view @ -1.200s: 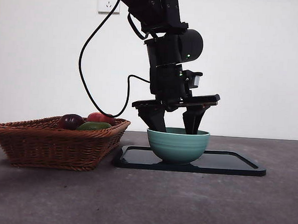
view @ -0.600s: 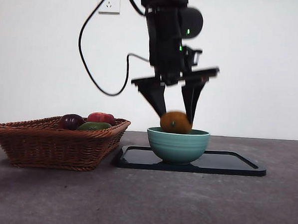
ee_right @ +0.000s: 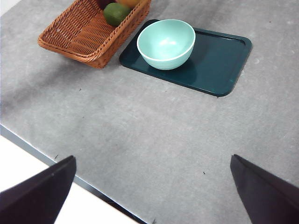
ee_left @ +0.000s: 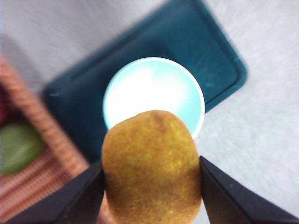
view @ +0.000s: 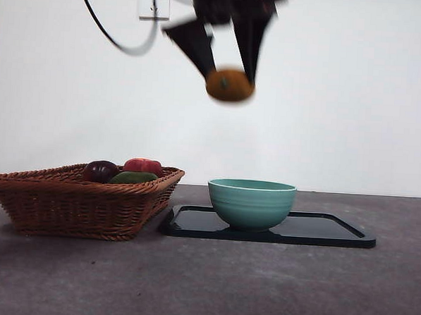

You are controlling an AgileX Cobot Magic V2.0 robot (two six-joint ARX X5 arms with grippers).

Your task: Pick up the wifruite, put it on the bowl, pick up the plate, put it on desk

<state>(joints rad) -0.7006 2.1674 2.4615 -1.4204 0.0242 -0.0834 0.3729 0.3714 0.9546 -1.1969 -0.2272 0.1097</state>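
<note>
The brown-orange wifruite [view: 230,85] hangs high in the air above and a little left of the mint-green bowl [view: 251,204], with my left gripper [view: 229,79] shut on it. In the left wrist view the wifruite [ee_left: 152,168] fills the space between the jaws, and the empty bowl [ee_left: 154,88] lies far below it. The bowl stands on the dark rectangular plate [view: 334,231], which rests on the grey desk [view: 260,287]. My right gripper [ee_right: 152,196] is open and empty, high over the desk's near side, looking down on the bowl [ee_right: 166,43] and plate [ee_right: 219,65].
A wicker basket [view: 74,200] stands left of the plate, touching its corner, and holds a dark purple fruit [view: 100,170], a red fruit [view: 143,166] and a green one [view: 133,177]. The desk's front edge [ee_right: 42,156] shows in the right wrist view.
My left gripper, down inside the bowl a second ago, has risen steeply with the wifruite between its jaws and drifted slightly left. The bowl now stands empty.
</note>
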